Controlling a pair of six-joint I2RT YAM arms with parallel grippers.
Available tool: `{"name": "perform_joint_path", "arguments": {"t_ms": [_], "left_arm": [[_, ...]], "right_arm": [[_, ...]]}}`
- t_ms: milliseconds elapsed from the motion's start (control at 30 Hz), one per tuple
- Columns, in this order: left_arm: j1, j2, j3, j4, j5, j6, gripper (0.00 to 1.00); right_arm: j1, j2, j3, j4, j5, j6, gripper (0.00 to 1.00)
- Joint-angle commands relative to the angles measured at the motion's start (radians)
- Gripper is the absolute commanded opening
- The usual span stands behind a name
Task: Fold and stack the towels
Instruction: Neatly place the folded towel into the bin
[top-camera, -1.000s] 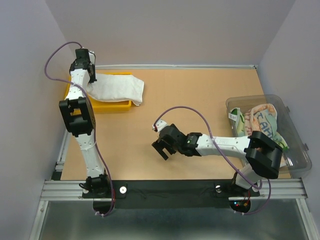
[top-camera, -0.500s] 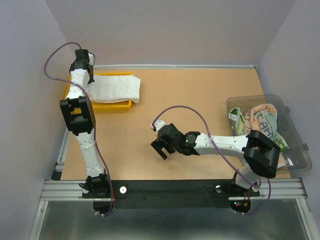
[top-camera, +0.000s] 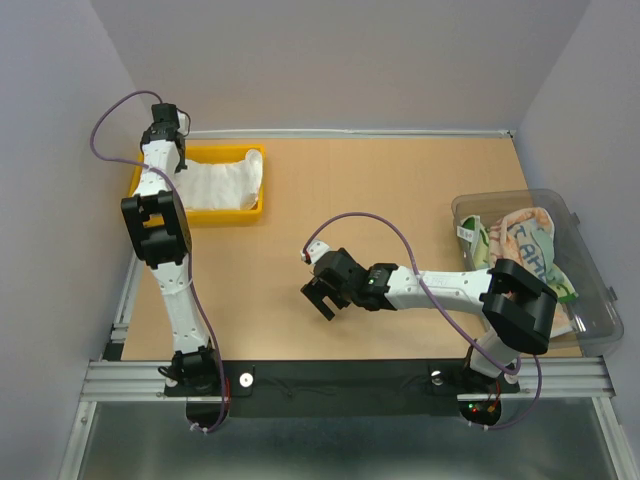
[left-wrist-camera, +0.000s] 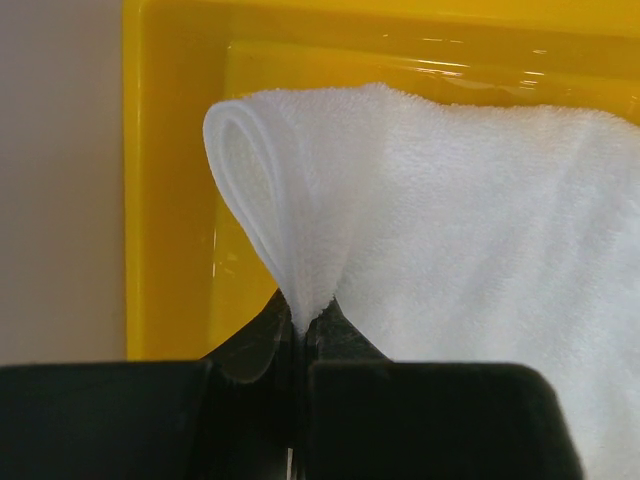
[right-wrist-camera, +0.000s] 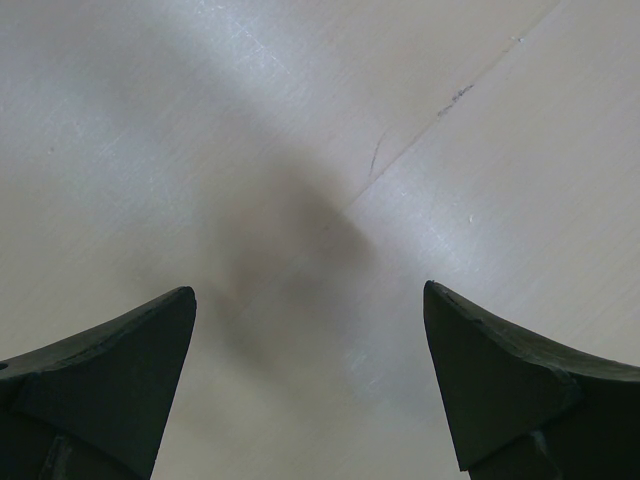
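Placing step, likely: folded white towel (left-wrist-camera: 450, 230), yellow tray (left-wrist-camera: 170, 200) beneath.
Left gripper (left-wrist-camera: 300, 335) is clenching the fold; right gripper (right-wrist-camera: 310, 380) is hanging agape, empty. Next: release towel flat.

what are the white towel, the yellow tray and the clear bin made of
White towel: looks like terry cotton, matte, with a fuzzy looped nap and a soft rounded fold.
Yellow tray: probably moulded plastic, glossy, with sharp highlights.
Clear bin: likely transparent plastic; the cloths inside show through.
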Motion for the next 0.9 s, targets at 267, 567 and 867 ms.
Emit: {"name": "perform_joint_path", "arguments": {"t_ms": [267, 567, 867], "left_arm": [[0.015, 0.003, 0.059, 0.039, -0.044, 0.011, 0.00], [0.015, -0.003, 0.054, 0.071, -0.090, 0.008, 0.00], [0.016, 0.014, 0.047, 0.082, -0.122, 0.017, 0.09]], "right_arm": [[-0.004, 0.003, 0.062, -0.012, -0.002, -0.014, 1.00], [-0.004, 0.006, 0.062, -0.016, -0.004, -0.015, 1.00], [-0.004, 0.015, 0.070, -0.017, -0.006, -0.015, 1.00]]}}
